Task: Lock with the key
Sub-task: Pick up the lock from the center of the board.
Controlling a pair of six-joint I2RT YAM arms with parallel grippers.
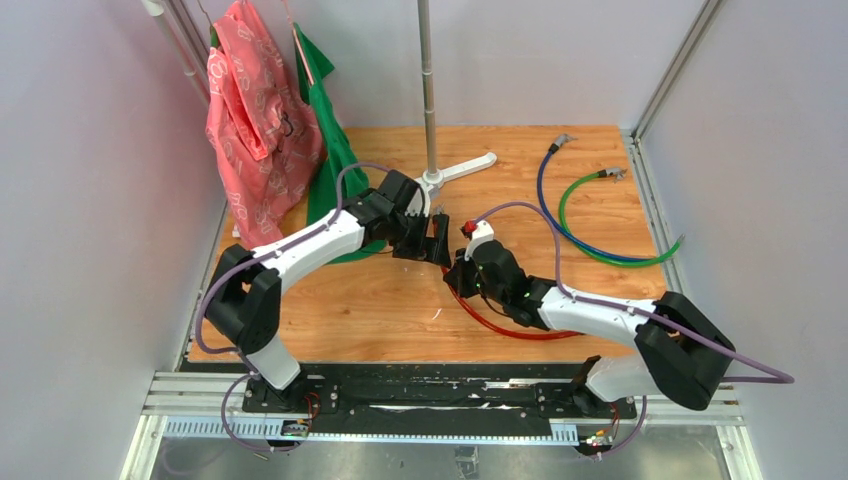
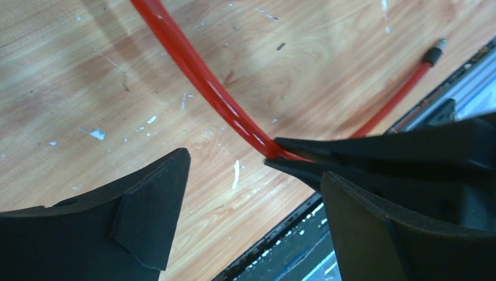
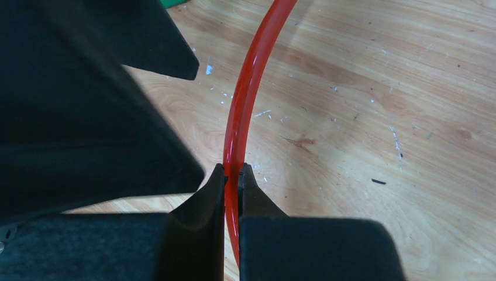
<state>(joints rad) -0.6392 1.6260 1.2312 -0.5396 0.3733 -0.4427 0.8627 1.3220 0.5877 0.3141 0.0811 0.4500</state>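
Observation:
A red cable (image 3: 245,99) runs across the wooden table (image 1: 380,310). My right gripper (image 3: 233,172) is shut on it and pinches it between its fingertips. In the top view the right gripper (image 1: 460,268) sits mid-table, with the red cable (image 1: 500,328) looping in front of it. A small white block with a red part (image 1: 478,232) shows just above it. My left gripper (image 2: 254,175) is open and empty, right beside the pinch point; in the top view the left gripper (image 1: 436,240) faces the right one. The cable's metal end plug (image 2: 436,51) lies near the table's front edge. The key is not in view.
A blue cable (image 1: 545,195) and a green cable (image 1: 580,235) lie at the back right. A metal stand (image 1: 430,120) rises at the back centre. Pink cloth (image 1: 255,130) and green cloth (image 1: 330,150) hang at the back left. A black rail (image 1: 420,385) runs along the near edge.

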